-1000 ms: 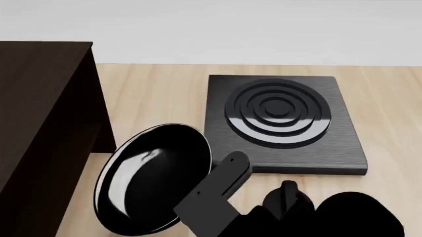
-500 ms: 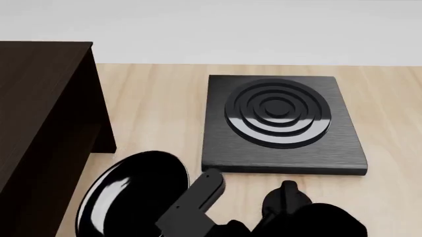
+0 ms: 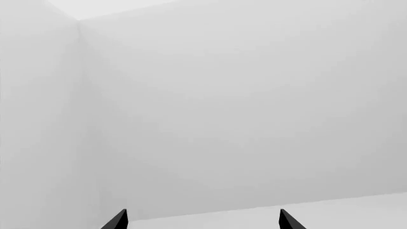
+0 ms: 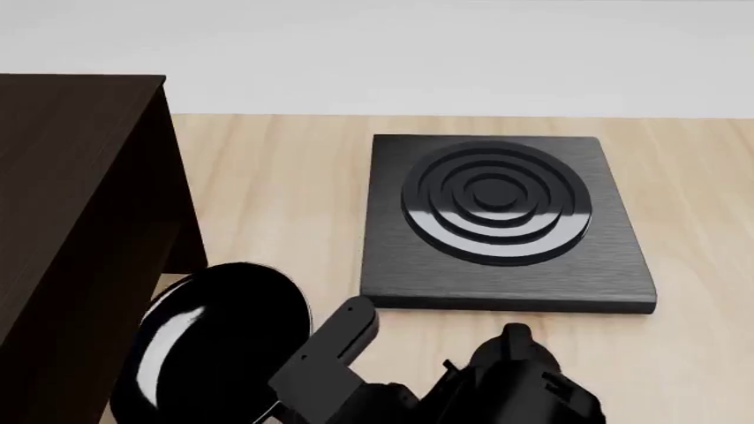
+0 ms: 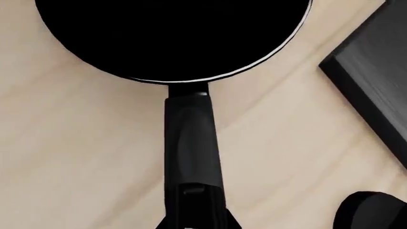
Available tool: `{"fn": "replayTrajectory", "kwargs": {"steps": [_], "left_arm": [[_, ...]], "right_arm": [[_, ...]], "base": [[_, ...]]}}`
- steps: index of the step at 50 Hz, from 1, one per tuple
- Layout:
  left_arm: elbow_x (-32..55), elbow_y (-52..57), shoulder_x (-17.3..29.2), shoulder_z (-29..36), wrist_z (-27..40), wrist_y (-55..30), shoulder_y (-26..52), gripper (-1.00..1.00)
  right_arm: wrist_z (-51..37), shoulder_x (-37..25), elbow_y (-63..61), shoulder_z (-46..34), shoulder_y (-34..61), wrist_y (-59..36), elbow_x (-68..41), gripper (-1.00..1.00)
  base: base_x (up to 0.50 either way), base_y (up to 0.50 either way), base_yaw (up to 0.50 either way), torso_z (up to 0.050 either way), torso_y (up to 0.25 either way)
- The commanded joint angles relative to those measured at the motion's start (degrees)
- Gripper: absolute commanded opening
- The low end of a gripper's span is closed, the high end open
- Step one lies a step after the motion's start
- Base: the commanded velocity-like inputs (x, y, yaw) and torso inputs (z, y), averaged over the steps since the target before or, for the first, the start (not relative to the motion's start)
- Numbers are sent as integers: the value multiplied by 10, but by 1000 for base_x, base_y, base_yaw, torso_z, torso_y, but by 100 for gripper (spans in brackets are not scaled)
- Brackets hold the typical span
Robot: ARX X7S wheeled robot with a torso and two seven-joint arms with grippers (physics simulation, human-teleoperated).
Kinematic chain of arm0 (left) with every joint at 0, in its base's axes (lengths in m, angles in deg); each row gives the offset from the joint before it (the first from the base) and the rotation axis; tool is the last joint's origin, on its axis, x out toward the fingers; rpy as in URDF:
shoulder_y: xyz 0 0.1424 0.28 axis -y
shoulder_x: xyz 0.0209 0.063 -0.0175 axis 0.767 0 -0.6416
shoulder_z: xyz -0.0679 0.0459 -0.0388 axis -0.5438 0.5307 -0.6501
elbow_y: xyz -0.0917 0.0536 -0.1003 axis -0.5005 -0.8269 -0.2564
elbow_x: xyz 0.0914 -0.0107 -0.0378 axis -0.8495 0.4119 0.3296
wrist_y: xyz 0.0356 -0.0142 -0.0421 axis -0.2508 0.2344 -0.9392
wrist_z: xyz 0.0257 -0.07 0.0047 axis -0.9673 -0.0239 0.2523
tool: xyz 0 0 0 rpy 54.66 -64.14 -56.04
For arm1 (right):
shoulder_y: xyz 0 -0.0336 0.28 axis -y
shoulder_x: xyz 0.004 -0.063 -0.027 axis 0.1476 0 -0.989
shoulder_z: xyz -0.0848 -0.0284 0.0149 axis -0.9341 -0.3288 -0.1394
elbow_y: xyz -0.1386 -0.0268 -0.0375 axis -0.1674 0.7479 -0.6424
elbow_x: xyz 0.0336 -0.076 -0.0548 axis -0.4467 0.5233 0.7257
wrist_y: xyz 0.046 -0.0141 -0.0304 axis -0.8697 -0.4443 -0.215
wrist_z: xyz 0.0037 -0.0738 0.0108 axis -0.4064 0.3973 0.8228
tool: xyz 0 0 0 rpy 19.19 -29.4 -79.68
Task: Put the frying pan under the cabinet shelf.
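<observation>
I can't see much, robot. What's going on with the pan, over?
Right gripper holds frying pan by its handle, beside cabinet shelf. Left gripper open, empty. Burner plate off to the side, not blocking.

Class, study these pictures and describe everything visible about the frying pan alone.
The frying pan is round, glossy black, with a thin silvery rim and a long black handle. In the head view it appears tilted, close beside the dark cabinet shelf, over the light wooden table. The right gripper appears to hold the handle's end.
</observation>
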Motion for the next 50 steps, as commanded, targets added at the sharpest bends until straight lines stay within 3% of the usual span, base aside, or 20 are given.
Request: {"fn": "replayTrajectory", "kwargs": {"steps": [1, 13, 40, 50], "left_arm": [[10, 0, 5, -3, 7, 3, -2, 100], [19, -6, 12, -3, 13, 6, 3, 100], [36, -9, 21, -6, 25, 14, 1, 100], [46, -8, 28, -11, 31, 13, -4, 100]], "right_arm": [[93, 37, 45, -27, 3, 50, 57, -100], [187, 85, 105, -51, 0, 118, 89, -100], [279, 142, 172, -79, -53, 204, 113, -100], [351, 190, 279, -98, -41, 260, 154, -100]], "base": [[0, 0, 0, 0, 0], [0, 1, 2, 0, 0], [0, 1, 2, 0, 0], [0, 2, 4, 0, 0]]}}
